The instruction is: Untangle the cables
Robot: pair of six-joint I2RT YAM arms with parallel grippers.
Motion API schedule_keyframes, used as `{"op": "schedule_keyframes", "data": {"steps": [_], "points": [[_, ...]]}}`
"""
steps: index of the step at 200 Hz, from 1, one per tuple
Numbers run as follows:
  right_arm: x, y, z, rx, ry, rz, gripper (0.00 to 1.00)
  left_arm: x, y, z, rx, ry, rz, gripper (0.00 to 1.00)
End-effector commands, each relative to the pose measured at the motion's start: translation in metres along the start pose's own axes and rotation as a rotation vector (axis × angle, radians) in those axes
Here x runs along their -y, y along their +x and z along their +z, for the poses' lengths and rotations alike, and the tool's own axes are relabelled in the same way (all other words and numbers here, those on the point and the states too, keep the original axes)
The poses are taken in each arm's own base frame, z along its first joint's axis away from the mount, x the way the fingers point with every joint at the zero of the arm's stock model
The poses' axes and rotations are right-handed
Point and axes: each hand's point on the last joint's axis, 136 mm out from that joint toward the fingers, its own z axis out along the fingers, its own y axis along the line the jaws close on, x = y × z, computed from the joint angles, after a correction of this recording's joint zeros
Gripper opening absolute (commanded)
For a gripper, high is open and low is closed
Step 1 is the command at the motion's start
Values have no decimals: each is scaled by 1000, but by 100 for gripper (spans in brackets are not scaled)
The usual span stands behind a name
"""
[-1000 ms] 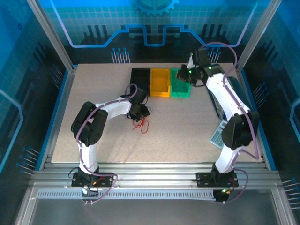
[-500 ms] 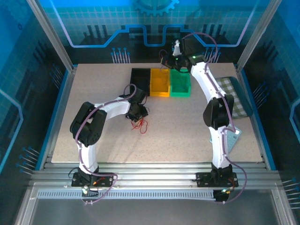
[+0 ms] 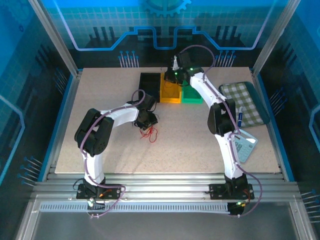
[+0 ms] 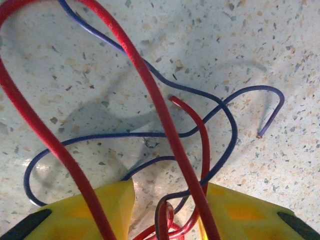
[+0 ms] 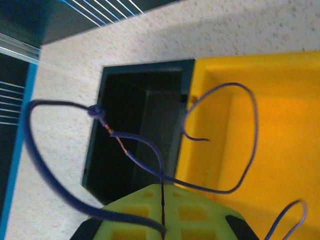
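Right pincer (image 5: 162,195): clenched on the blue-purple cable (image 5: 60,103). It hangs at 12 o'clock of the tabletop (image 3: 200,145), over the shared wall of two bins.

Left pincer (image 4: 167,205): just left of the tabletop's centre, low over the heap. The jaws stand partly apart with strands running up between the yellow fingers (image 4: 107,205). I cannot tell whether they pinch or merely straddle them.

Layout, overhead view:
- Checked cloth (image 3: 247,102) at 2 o'clock, apart from the work.
- Black bin (image 3: 149,80), yellow bin (image 3: 170,95) and green bin (image 3: 192,96) in a row at 12 o'clock, touching side to side.

Cables:
- The blue-purple cable droops from the right pincer. One loop hangs over the yellow bin, and the other end sweeps out past the black bin toward 9 o'clock. It carries a small knot (image 5: 95,112).
- The red cable (image 4: 165,115) arches up from the heap.
- A blue cable (image 4: 125,134) lies flat and crosses the red one at several places.
- A dark strand (image 4: 159,222) is tucked between the left fingers.

Progress, my reading: one strand is free of the heap. The rest lie crossed beneath the left pincer, and the knot in the freed strand is not undone. Most of the job remains.
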Motion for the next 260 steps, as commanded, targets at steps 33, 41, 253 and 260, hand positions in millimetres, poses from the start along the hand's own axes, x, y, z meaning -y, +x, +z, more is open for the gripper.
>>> {"op": "schedule_keyframes", "data": {"steps": [33, 41, 253, 260], "points": [[27, 23, -5, -32, 84, 21, 0, -24, -2, 1, -13, -100, -8, 40], [33, 25, -6, -38, 104, 29, 0, -24, -1, 2, -19, -100, -9, 40], [20, 80, -112, 93, 93, 20, 52, 42, 20, 8, -165, 212, 168, 37], [27, 97, -114, 82, 107, 23, 52, 54, 27, 6, -204, 274, 217, 36]]}}
